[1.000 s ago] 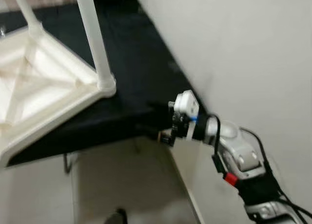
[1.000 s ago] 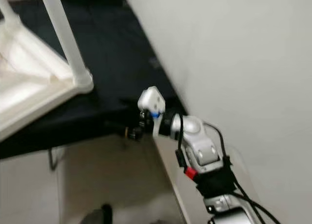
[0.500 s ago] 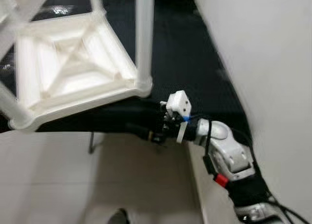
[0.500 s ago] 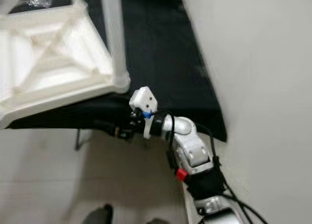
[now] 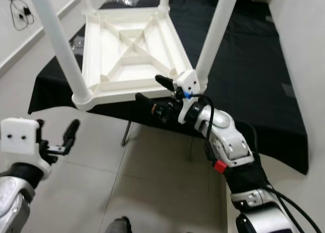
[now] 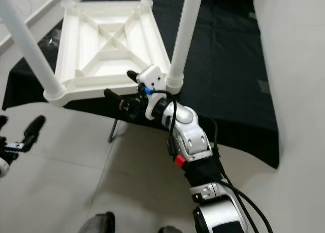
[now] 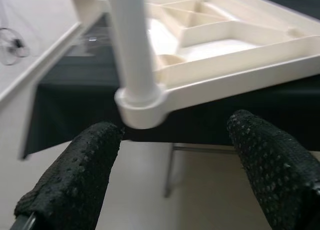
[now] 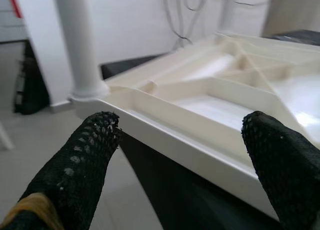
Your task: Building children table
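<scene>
Swinging round, your view now takes in the whole upturned white plastic table (image 5: 129,60), ribbed underside up, on the black cloth (image 5: 254,70). Right gripper (image 5: 152,91) spread wide at its near edge, empty; left gripper (image 5: 63,141) likewise. Careful: smooth round legs (image 5: 216,32) could slip.

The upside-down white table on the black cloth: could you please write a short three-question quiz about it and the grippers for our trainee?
1. True or false: the white table lies with its legs pointing up.
2. Which gripper is nearest the table's front edge? A) left gripper B) right gripper
3. Fill in: the table rests on a ____ cloth.

Key: 1 true. 2 B; it is open, at the near edge by a corner leg. The left gripper hovers open, lower, over the floor. 3 black.
</scene>
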Tool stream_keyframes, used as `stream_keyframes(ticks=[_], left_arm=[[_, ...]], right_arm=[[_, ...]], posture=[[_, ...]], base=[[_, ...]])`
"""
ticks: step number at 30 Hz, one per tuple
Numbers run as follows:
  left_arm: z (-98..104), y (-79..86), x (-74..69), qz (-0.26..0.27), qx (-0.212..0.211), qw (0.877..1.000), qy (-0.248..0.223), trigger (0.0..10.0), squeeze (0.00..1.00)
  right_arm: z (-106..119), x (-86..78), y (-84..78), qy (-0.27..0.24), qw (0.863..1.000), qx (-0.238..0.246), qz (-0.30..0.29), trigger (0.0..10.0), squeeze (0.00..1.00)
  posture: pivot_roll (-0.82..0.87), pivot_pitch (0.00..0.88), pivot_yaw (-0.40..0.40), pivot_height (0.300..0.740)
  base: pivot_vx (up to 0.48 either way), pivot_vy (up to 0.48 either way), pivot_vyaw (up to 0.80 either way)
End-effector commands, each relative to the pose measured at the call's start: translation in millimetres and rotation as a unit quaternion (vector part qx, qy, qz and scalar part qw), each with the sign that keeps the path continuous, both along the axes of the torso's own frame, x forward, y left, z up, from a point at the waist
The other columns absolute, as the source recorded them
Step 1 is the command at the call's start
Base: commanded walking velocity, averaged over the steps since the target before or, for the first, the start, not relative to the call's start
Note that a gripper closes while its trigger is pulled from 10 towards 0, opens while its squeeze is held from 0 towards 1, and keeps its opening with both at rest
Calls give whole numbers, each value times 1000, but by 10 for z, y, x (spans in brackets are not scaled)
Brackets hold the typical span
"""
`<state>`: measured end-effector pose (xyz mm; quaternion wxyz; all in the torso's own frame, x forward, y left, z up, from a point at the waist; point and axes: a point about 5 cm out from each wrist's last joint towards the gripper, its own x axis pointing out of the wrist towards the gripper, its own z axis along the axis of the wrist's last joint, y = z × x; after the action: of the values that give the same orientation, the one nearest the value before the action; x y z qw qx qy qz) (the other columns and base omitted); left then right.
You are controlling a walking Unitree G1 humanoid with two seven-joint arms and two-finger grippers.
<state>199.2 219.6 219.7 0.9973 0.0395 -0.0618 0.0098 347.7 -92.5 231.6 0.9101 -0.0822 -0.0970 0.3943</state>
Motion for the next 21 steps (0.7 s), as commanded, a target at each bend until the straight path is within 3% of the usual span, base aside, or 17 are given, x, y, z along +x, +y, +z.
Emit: stream_keyframes(ticks=[1,3,5,6,11,13,21], left_arm=[[-38,-70,3,-19,-21,1000,9,10000,0],[-77,-262,72,-69,-37,997,20,10000,0],[-77,-262,72,-69,-37,997,20,10000,0],[-91,-375,109,-93,-49,994,21,10000,0],[-106,-578,183,-132,-55,990,20,10000,0],[-76,-686,255,-147,-55,988,12,10000,0],[4,-660,321,-145,-54,988,-8,10000,0]], right_arm=[[-92,8,-36,20,1000,-1,-14,10000,0],[-171,13,-139,42,998,13,-43,10000,0],[-171,13,-139,42,998,13,-43,10000,0],[-222,1,-187,53,997,18,-54,10000,0],[-312,-25,-249,67,995,18,-74,10000,0],[-340,-37,-268,67,994,14,-88,10000,0],[-338,-49,-271,81,991,44,-100,10000,0]], posture=[[103,274,-66,740],[100,272,-62,740],[100,272,-62,740],[100,270,-60,740],[89,258,-51,740],[79,259,-42,740],[76,224,-39,740]], base=[[0,0,0],[0,0,0],[0,0,0],[0,0,-413],[0,0,-723],[0,0,0],[114,0,-483]])
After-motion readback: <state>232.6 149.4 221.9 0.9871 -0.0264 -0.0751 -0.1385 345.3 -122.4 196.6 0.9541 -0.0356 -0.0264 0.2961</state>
